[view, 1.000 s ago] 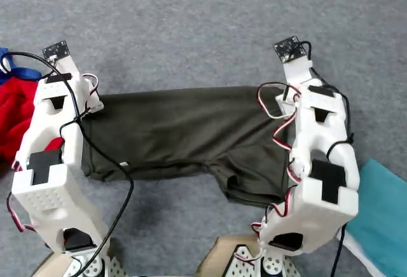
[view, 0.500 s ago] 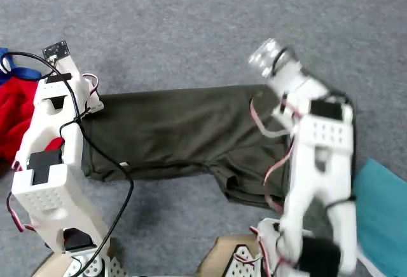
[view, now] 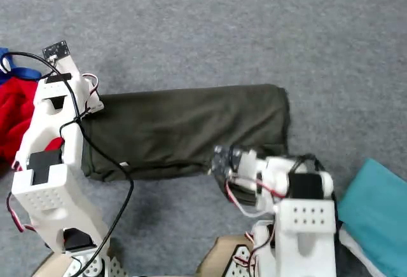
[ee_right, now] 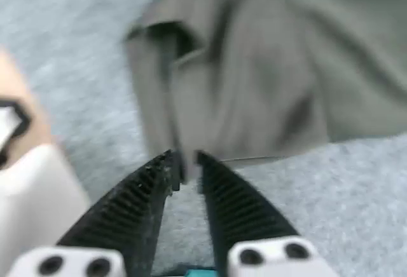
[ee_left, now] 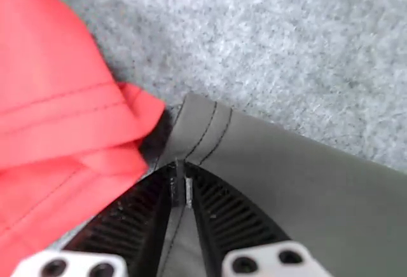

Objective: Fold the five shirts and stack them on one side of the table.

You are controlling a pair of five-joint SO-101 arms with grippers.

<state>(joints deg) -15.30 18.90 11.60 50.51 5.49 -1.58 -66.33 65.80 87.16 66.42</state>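
A dark olive shirt (view: 184,128) lies folded into a long band across the grey table (view: 191,35). At the band's left end my left gripper (view: 90,113) is shut on the shirt's stitched corner (ee_left: 197,124), its fingertips (ee_left: 180,185) pinched together over the cloth. My right gripper (view: 217,162) hangs low over the shirt's near edge, where a sleeve (ee_right: 165,67) sticks out toward the arm bases. Its fingers (ee_right: 159,175) stand a narrow gap apart just above the sleeve's hem, holding nothing.
A red shirt (view: 16,115) is bunched at the left edge, touching the olive corner (ee_left: 57,99). Behind it lies a blue item (view: 13,67). A teal shirt (view: 375,213) rests at the front right. The arm bases stand on a tan board (view: 222,255).
The right arm has let go of the shirt's far right end and swung back toward its base, down to the near sleeve. The left arm has kept still.
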